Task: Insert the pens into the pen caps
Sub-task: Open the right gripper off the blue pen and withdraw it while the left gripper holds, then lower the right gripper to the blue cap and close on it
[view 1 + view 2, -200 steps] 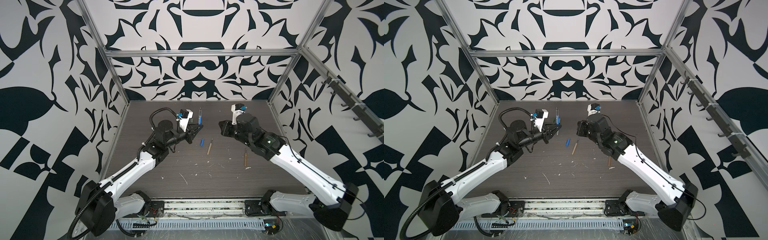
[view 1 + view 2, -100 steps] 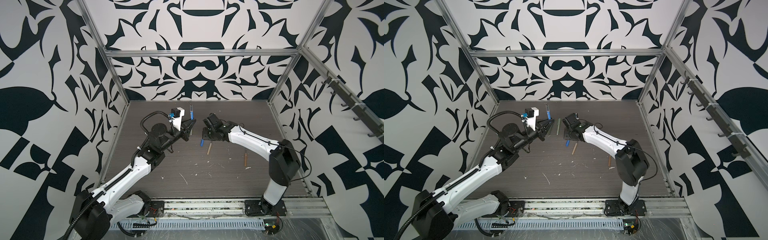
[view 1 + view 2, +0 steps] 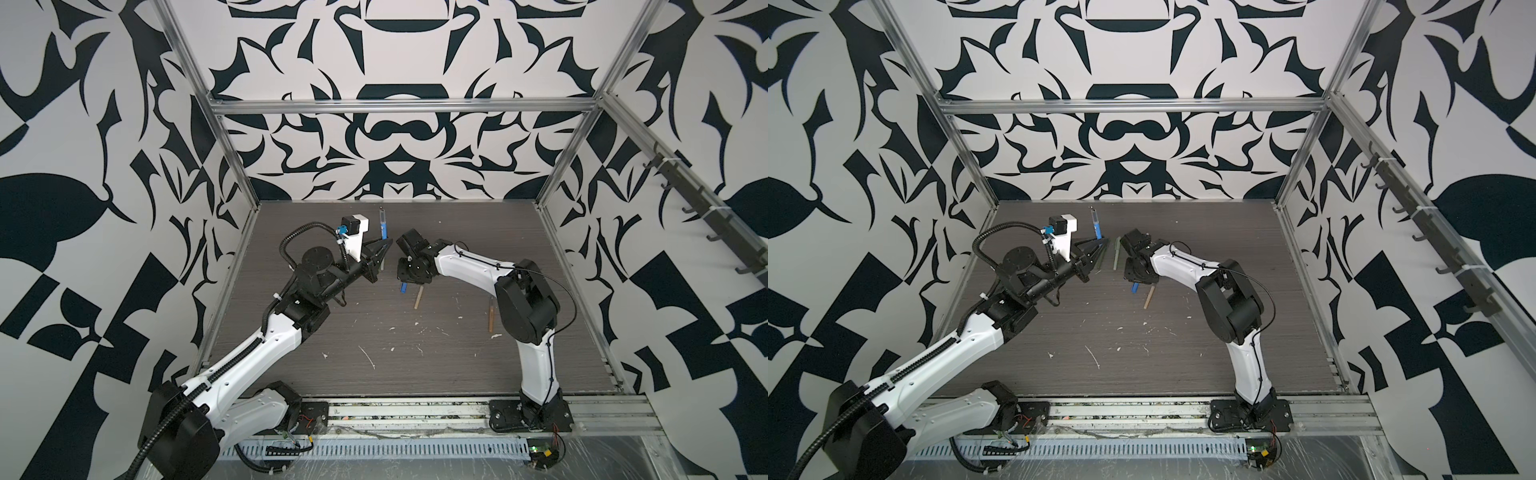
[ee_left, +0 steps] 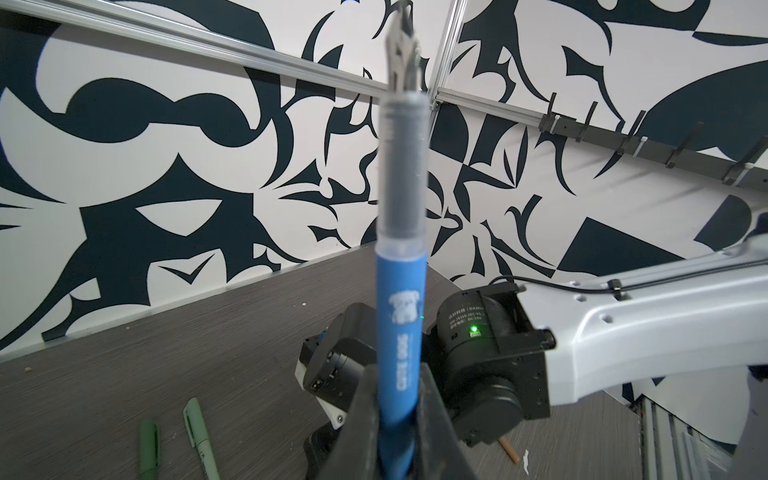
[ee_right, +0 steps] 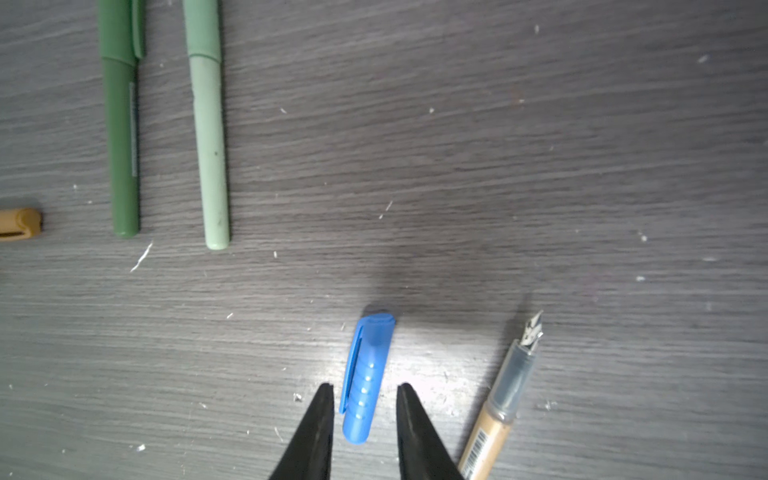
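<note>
While the left gripper (image 4: 397,374) clamps the blue pen (image 4: 400,316) low on its barrel and holds it upright in the air, nib pointing up, the right gripper (image 5: 365,388) hangs over the blue cap (image 5: 370,365). Its jaws are parted, one black finger on each side of the cap, with a sliver of table (image 5: 498,166) showing in both gaps, so nothing is gripped yet. The cap lies flat on the table with its clip turned to one side; which end is the open mouth, I can't tell from here.

So the step in hand, I'd say, is picking up that cap. To do it well, come straight down, centred, and close across the cap's body near the middle. Stay off the springy clip, or it may twist or squirt out. Leave the mouth end clear of the fingers, because that's what has to meet the waiting nib.

Mind the tan pen (image 5: 505,399) lying just beside one finger with its nib bare; a sloppy descent could nudge it. Further off, the dark green pen (image 5: 122,137) and pale green pen (image 5: 210,137) lie side by side and look capped. A tan cap (image 5: 20,224) peeks in at the edge.
</note>
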`<action>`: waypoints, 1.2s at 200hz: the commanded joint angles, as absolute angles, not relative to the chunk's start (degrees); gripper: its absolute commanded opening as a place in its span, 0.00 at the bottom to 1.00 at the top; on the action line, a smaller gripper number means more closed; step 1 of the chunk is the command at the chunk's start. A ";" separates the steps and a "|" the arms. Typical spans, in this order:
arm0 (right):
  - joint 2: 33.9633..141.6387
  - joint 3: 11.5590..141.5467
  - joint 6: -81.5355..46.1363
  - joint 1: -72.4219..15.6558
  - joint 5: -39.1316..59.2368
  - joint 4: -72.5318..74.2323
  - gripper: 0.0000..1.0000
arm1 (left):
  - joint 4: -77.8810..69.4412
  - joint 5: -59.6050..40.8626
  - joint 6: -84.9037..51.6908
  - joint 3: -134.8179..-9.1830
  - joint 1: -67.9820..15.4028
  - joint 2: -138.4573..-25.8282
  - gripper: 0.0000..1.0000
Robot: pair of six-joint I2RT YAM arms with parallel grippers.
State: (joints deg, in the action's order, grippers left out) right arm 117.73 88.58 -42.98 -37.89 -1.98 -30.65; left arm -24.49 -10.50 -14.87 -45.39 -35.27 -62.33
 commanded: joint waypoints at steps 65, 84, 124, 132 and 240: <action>119.40 90.09 -43.24 -37.09 2.10 -29.89 0.27 | -25.34 -12.92 -16.65 -46.07 -35.35 -63.26 0.05; 119.86 90.09 -43.16 -37.09 2.28 -29.85 0.27 | -25.24 -13.13 -16.79 -46.14 -35.42 -63.32 0.05; 120.56 90.00 -43.15 -37.00 2.55 -29.79 0.25 | -24.97 -13.09 -16.70 -46.23 -35.33 -63.41 0.05; 120.70 90.00 -43.15 -37.00 2.55 -29.78 0.24 | -24.96 -13.08 -16.71 -46.23 -35.35 -63.45 0.05; 124.76 91.12 -41.60 -37.00 0.85 -32.75 0.22 | -24.80 -12.98 -16.50 -46.14 -35.33 -63.10 0.05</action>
State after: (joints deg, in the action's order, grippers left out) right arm 122.67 89.95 -42.89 -37.15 2.50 -29.71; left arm -24.38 -12.49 -16.49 -45.41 -35.29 -63.40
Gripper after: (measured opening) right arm 0.220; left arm 0.141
